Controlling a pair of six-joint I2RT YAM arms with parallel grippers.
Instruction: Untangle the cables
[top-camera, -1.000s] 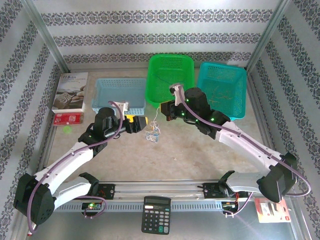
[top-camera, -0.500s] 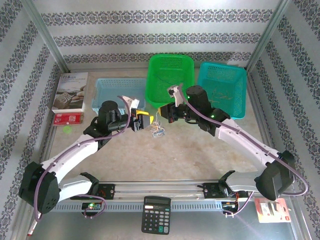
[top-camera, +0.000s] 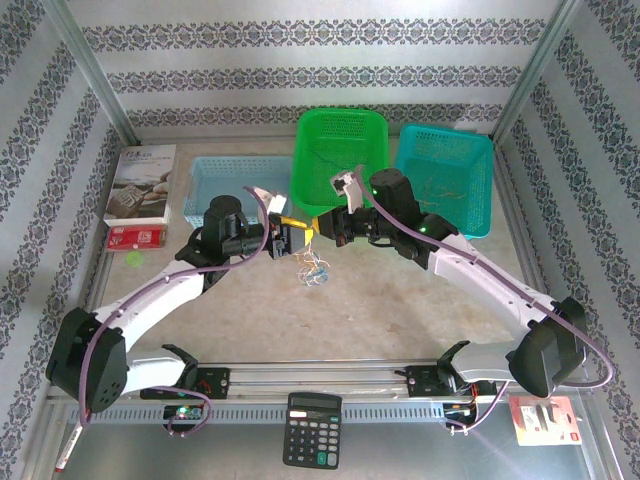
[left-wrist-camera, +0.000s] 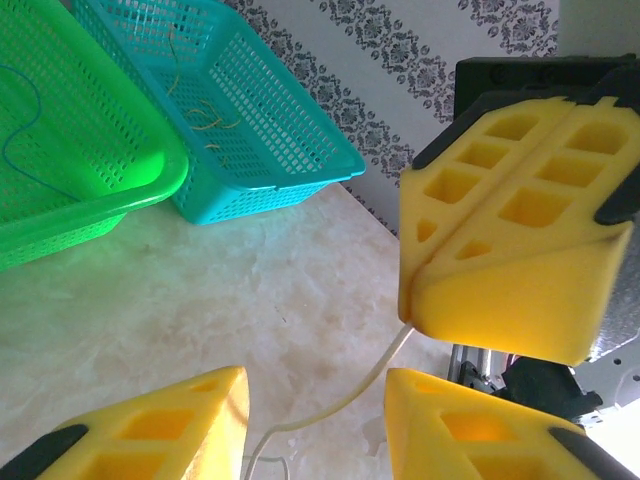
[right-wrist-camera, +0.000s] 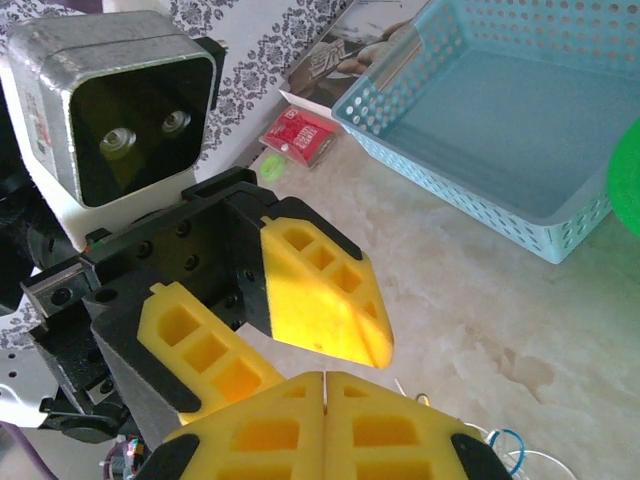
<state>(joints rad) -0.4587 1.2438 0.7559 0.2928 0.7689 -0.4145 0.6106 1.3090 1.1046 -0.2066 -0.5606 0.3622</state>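
The cables (top-camera: 312, 268) are a small knot of thin white, tan and blue wires hanging just over the table in the top external view. My right gripper (top-camera: 322, 225) is shut on a white strand above the knot. In the left wrist view that white cable (left-wrist-camera: 350, 395) leaves the right gripper's closed yellow tips (left-wrist-camera: 425, 285) and curves down between my left gripper's (left-wrist-camera: 315, 378) fingers, which stand apart without pinching it. In the right wrist view the right gripper (right-wrist-camera: 325, 378) has its pads pressed together, the left gripper's fingers (right-wrist-camera: 320, 290) are just behind, and the bundle (right-wrist-camera: 500, 450) is at lower right.
A green basket (top-camera: 340, 150), a teal basket (top-camera: 445, 175) with thin wires in it and a light blue basket (top-camera: 240, 185) line the back. A book (top-camera: 140, 183) and a red packet (top-camera: 135, 236) lie at left. A calculator (top-camera: 311, 430) sits at the near edge.
My left gripper has moved right until it nearly meets the right gripper, and its jaws have narrowed. The right gripper stays shut, almost in place, with the bundle hanging below it.
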